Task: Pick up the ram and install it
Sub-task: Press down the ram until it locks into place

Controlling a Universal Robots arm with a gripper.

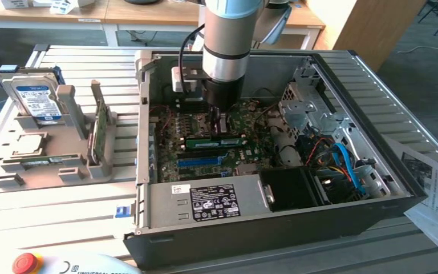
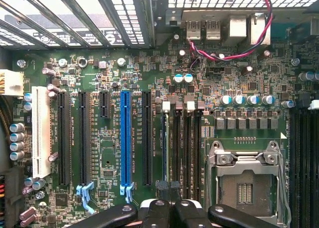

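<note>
Gripper at the centre of the exterior frame, reaching down into the open computer case, its black fingers clenched together over the motherboard. The ram lies just below the fingertips, a narrow green stick running left to right across the board, directly above the blue slot; whether the fingers actually touch it cannot be told. In the wrist view the gripper sits at the bottom centre of the frame, fingers pressed together, with the ram seen edge-on as a thin blue-tinted strip in the memory slot rising straight above them. The grey parts tray, at the left of the exterior frame, holds a hard drive
</note>
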